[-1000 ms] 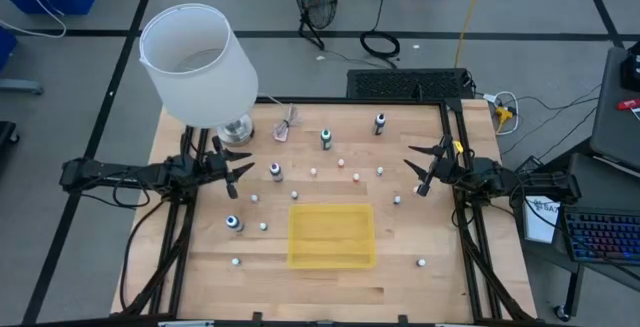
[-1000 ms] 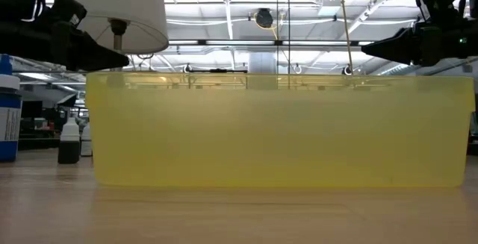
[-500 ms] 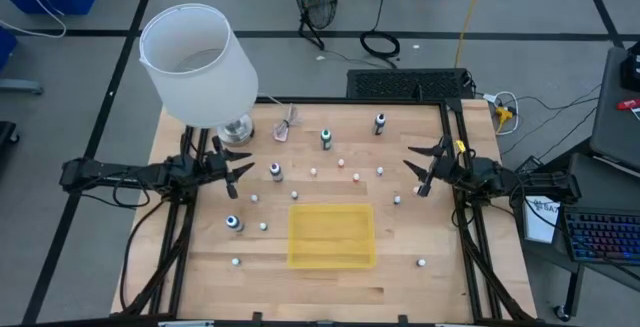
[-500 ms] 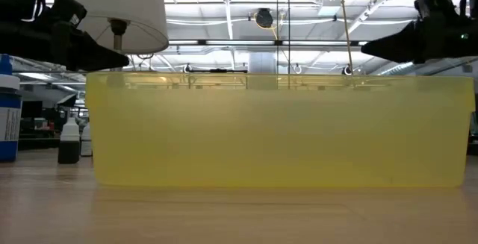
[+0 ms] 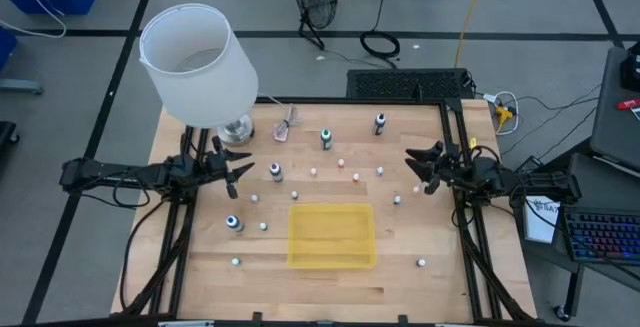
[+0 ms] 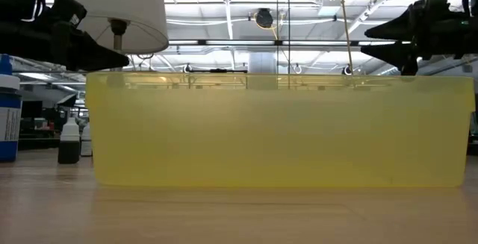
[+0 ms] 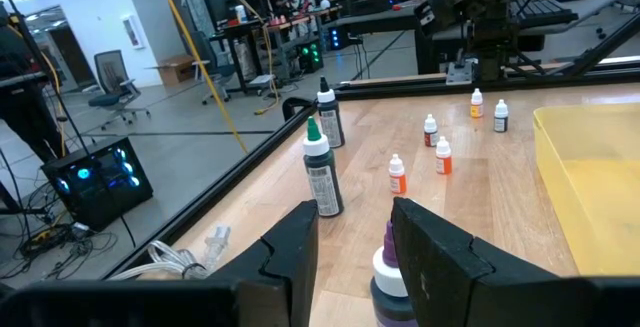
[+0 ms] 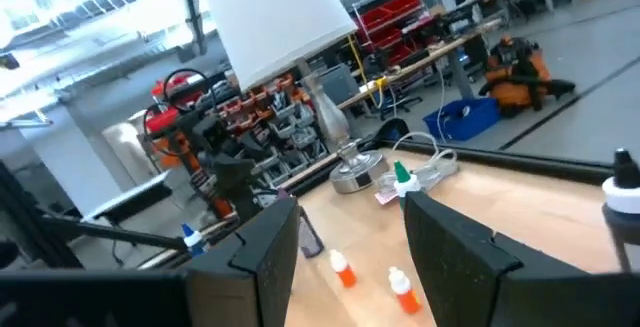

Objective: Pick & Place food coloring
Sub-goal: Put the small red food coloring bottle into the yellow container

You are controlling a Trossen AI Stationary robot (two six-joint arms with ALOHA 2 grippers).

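The right tool (image 5: 424, 170) has turned at the wrist: in the earlier high views its two fingers spread toward 9 o'clock with one tip reaching down toward 7 o'clock, and now they sit bunched closer in, pointing toward 9 o'clock. In the low view the same tool (image 6: 385, 39), which earlier showed as one flat wedge, now shows two fingers, one above the other, with a gap between them.
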